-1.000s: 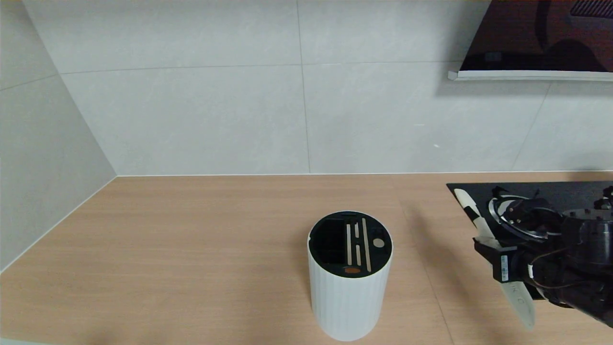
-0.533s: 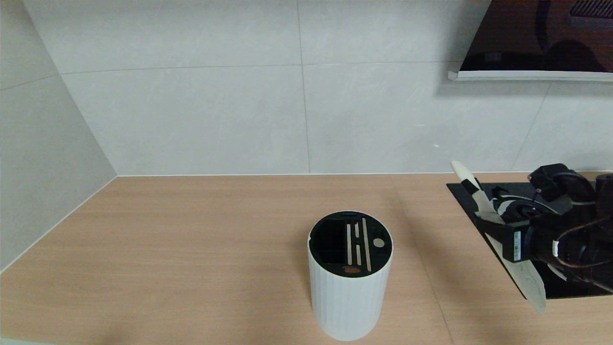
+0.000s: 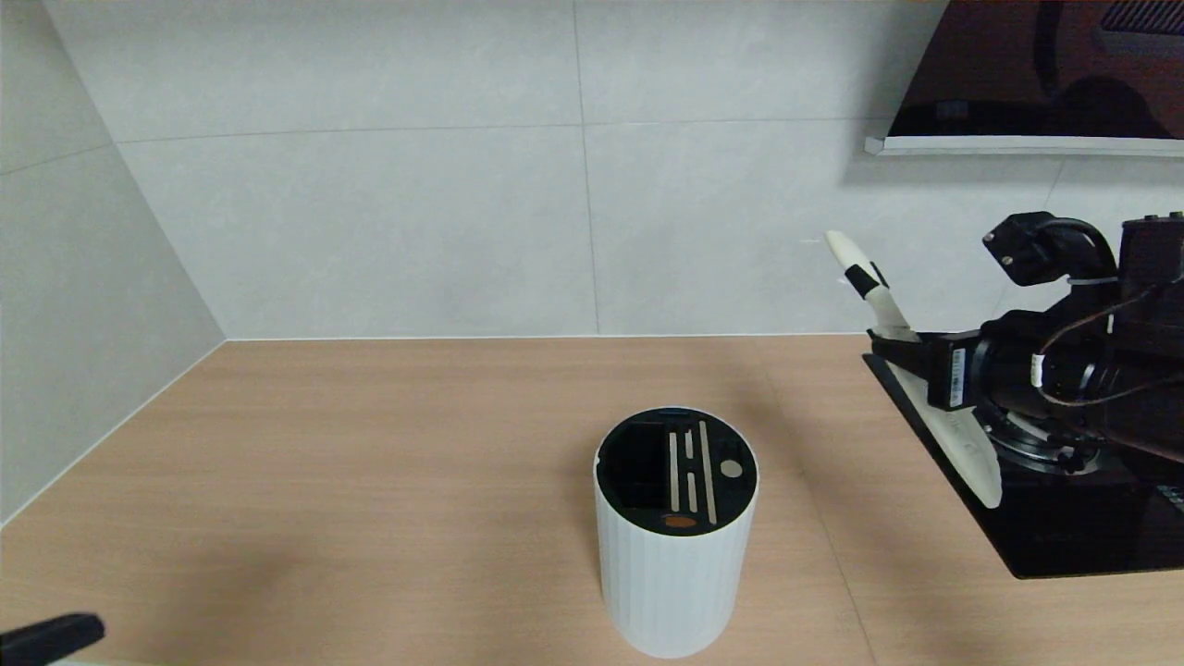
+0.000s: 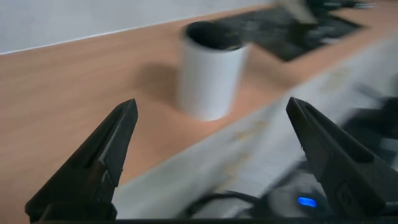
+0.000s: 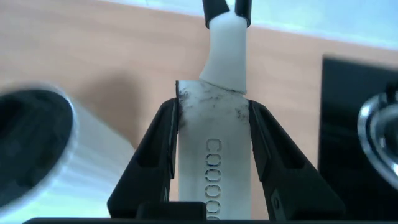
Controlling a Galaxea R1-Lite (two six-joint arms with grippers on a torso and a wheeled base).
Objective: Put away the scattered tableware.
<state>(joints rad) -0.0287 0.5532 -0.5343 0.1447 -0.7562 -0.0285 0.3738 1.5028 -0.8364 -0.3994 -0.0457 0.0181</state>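
Note:
A white knife (image 3: 965,442) with a black-banded white handle hangs tilted over the stove's left edge, handle up toward the wall. My right gripper (image 3: 911,367) is shut on the knife (image 5: 215,121) near where blade meets handle, to the right of and above the holder. The white ribbed cylindrical knife holder (image 3: 673,555) stands at the counter's front middle; its black top has several slots and a square opening. In the right wrist view the holder (image 5: 37,155) lies off to one side. My left gripper (image 4: 214,165) is open and holds nothing, low off the counter's front edge, far from the holder (image 4: 211,71).
A black stove top (image 3: 1064,541) with a burner ring occupies the right of the wooden counter (image 3: 370,462). A dark range hood (image 3: 1045,74) hangs above it. Tiled walls close the back and left. The left gripper's dark tip (image 3: 46,638) shows at the front left corner.
My right arm has lifted the knife upward and toward the wall, from low over the counter's front right. The left gripper's tip has come into the head view at the front left.

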